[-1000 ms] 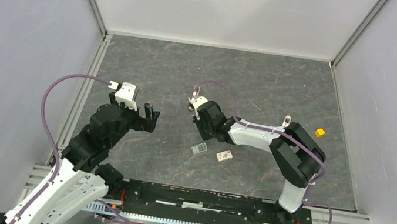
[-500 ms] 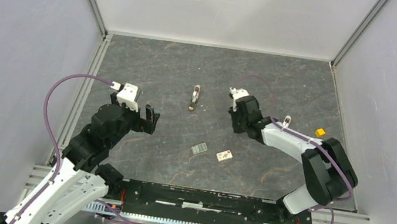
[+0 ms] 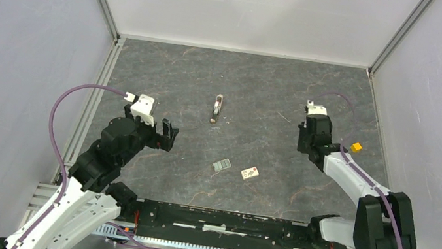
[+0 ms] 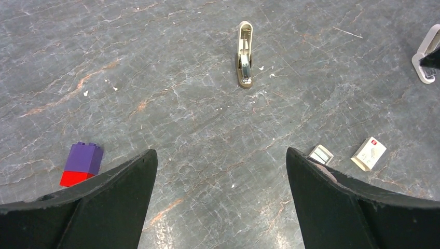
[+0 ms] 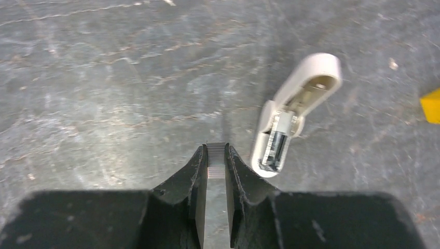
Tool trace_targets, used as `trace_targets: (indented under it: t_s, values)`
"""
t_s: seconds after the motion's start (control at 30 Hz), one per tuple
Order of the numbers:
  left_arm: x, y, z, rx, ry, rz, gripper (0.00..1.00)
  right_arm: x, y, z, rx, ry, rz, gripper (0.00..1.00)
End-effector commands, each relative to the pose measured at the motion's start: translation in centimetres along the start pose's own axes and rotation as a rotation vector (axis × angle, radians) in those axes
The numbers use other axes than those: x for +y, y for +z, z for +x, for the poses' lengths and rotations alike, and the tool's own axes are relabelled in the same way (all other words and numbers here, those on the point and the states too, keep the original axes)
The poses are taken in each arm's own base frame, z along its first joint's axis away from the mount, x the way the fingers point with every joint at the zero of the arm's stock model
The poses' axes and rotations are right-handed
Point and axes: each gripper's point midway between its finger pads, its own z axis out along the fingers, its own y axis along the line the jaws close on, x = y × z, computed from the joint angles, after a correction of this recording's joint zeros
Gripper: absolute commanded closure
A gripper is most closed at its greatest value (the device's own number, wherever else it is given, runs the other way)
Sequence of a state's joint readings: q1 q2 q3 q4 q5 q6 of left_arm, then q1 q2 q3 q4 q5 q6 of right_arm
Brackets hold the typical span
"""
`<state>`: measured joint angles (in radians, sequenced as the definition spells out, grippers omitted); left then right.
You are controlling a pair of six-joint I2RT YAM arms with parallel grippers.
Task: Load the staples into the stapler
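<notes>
The right hand (image 5: pixel 217 151) is closed almost fully on a strip of staples (image 5: pixel 217 162). The strip is thin, grey and finely ribbed, and it stands on edge between the two dark fingers (image 5: pixel 196 171). Whether its front end touches the tabletop (image 5: pixel 104 93) cannot be told. Just right of the fingertips lies a pale plastic piece (image 5: pixel 298 101) with a metal insert, an open stapler. A yellow cube (image 5: pixel 430 105) sits farther right.

This hand is well to the right of the other stapler (image 3: pixel 217 109), a slim cream bar with a metal strip along its top.

On the near side of that other stapler and a little to its right are a flat grey rectangle (image 3: pixel 221 165) and a white box (image 3: pixel 250 174) with red-and-dark print. They lie side by side, close but apart.

The left hand (image 4: pixel 220 151) hangs left of the stapler and nearer, spread wide and empty.
</notes>
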<state>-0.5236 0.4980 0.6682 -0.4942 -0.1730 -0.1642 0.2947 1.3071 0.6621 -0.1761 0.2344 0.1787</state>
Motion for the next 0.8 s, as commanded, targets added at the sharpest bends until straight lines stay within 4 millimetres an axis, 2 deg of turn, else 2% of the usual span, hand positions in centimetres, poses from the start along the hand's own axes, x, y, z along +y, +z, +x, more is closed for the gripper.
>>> trace_targets:
  t_s: [0.0, 0.13, 0.3, 0.5, 0.77]
  values:
    - [-0.2, 0.0, -0.4, -0.017, 0.045, 0.024, 0.0, -3.0, -0.4, 0.0, -0.023, 0.063, 0.079, 0.78]
    - [-0.4, -0.1, -0.4, -0.021, 0.045, 0.035, 0.0, -4.7, -0.4, 0.2, -0.038, 0.104, 0.113, 0.78]
    - [-0.2, -0.2, -0.4, -0.025, 0.047, 0.023, 0.0, -5.7, -0.1, 0.1, -0.055, 0.135, 0.128, 0.78]
    - [-0.1, -0.1, -0.4, -0.023, 0.05, 0.018, 0.0, -6.5, 0.3, 0.3, -0.067, 0.175, 0.136, 0.78]
    - [0.1, 0.1, -0.3, -0.015, 0.055, 0.006, 0.0, -6.3, 0.7, 0.2, -0.082, 0.214, 0.118, 0.78]
